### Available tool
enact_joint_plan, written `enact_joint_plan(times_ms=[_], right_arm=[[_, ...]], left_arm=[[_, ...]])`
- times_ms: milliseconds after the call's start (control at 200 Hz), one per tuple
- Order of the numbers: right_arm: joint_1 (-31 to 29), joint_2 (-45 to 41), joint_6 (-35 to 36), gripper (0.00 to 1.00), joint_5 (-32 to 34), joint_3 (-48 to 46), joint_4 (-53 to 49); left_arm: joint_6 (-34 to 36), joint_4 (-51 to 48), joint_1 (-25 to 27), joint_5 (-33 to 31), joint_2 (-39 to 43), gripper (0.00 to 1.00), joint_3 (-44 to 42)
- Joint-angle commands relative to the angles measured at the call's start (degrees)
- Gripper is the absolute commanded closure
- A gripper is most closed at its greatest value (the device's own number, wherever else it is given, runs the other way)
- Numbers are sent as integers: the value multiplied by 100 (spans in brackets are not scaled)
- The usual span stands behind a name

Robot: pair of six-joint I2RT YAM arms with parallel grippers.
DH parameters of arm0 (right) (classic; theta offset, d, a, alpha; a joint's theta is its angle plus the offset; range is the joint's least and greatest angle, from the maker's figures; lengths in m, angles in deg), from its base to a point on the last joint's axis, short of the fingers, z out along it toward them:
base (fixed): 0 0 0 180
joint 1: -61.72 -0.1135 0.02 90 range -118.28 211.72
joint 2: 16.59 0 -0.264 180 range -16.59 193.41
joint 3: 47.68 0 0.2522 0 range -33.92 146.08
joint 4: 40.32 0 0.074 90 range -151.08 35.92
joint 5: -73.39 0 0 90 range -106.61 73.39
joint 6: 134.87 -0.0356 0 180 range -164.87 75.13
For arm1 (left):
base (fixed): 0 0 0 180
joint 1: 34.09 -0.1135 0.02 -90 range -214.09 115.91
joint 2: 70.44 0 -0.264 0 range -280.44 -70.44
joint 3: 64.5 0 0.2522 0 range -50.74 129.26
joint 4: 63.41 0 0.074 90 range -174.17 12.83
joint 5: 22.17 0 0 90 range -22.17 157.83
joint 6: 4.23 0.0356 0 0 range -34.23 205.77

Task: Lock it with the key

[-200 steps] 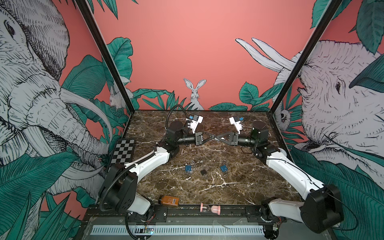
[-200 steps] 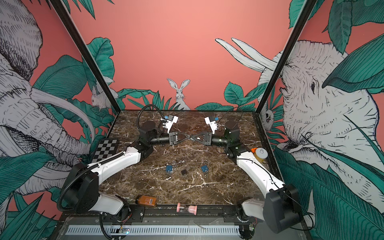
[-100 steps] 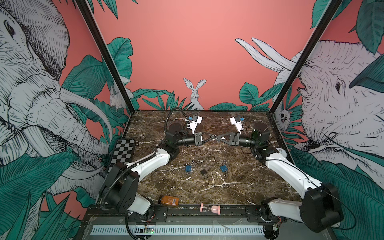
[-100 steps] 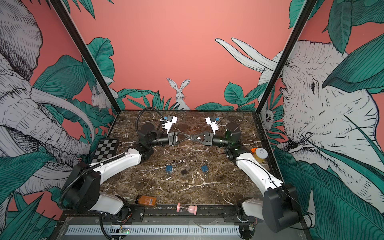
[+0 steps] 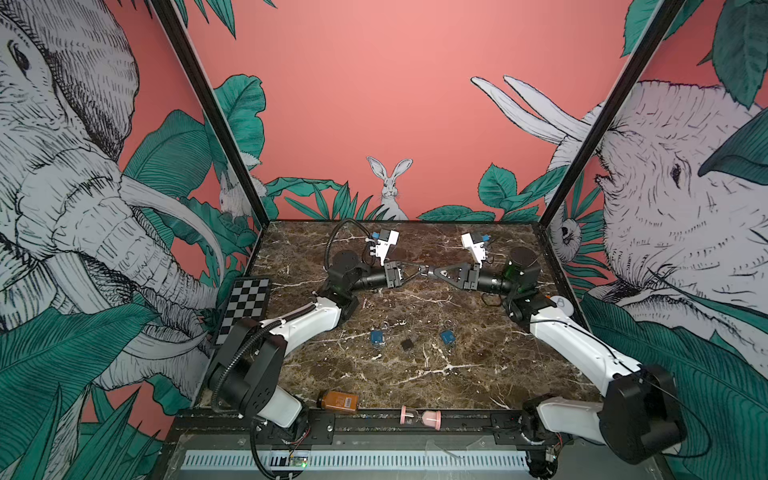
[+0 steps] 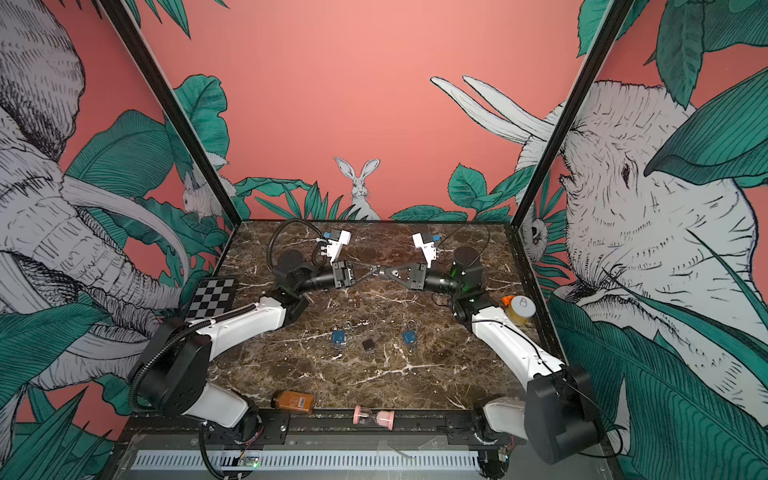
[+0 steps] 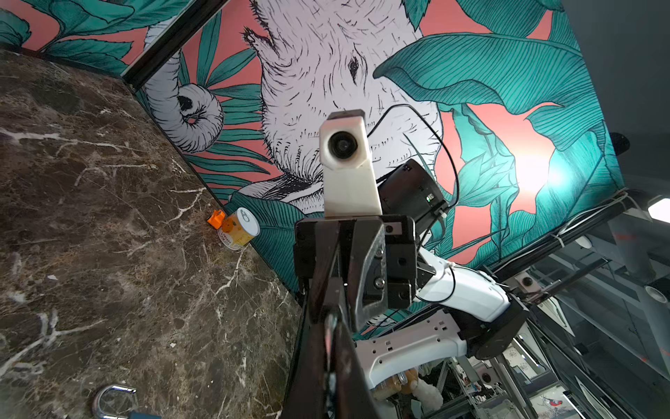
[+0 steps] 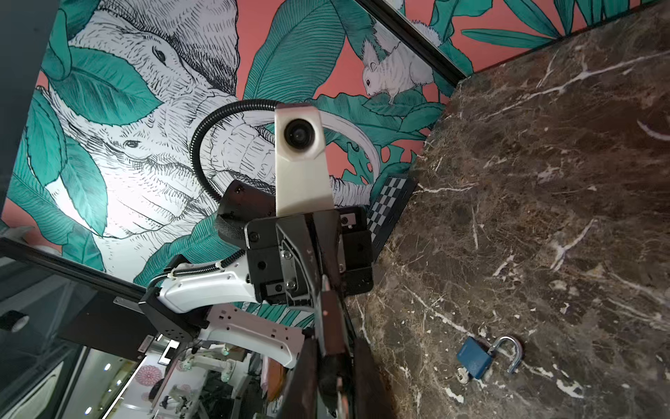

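Both grippers meet tip to tip above the back middle of the marble table (image 5: 415,374). My left gripper (image 5: 417,271) (image 6: 371,272) is shut on a thin silvery key (image 7: 330,323), seen edge-on between its fingers in the left wrist view. My right gripper (image 5: 429,272) (image 6: 380,272) faces it. In the right wrist view the right gripper (image 8: 335,381) is shut on a small dark lock (image 8: 326,362), and the left fingertips (image 8: 328,315) press up against it. Where the key meets the lock is hidden by the fingers.
On the table lie two blue padlocks (image 5: 377,336) (image 5: 447,336) and a small black one (image 5: 407,344). One blue padlock (image 8: 474,357) has its shackle open. An orange bottle (image 5: 338,401) and a pink hourglass (image 5: 420,417) lie at the front edge. At the sides are a checkerboard (image 5: 245,303) and a yellow jar (image 6: 521,309).
The two grippers stay tip to tip at the same spot. Both arms have shifted only slightly.
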Motion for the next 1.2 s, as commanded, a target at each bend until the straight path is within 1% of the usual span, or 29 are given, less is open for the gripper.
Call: enact_joint_plan(times_ms=[0,195,225,255,280,330,365,815,1025,1195], right_arm=[[27,-44,-132,100,46,-36,384],[26,-38,-207,100,68,-93,468],[33,-44,-208,100,81,-103,468],[27,-45,-217,100,86,-106,480],[29,-44,-228,100,81,-110,489],[26,-52,-238,100,82,-126,504],[30,-53,-240,100,77,-132,516],[-16,-193,-241,100,-85,-170,509],[-53,-251,-124,100,-58,-159,342],[-71,-225,-19,100,-38,-159,230]], left_arm=[[220,-47,5,173,133,100,173],[475,-372,22,267,192,100,236],[509,-360,40,300,216,92,239],[549,-373,53,303,244,80,236],[598,-405,73,303,279,74,228],[706,-531,83,290,328,68,234],[762,-591,96,281,355,65,237],[767,-589,178,316,279,69,367],[1090,-1068,314,281,237,69,486],[1093,-1081,331,286,234,72,517]])
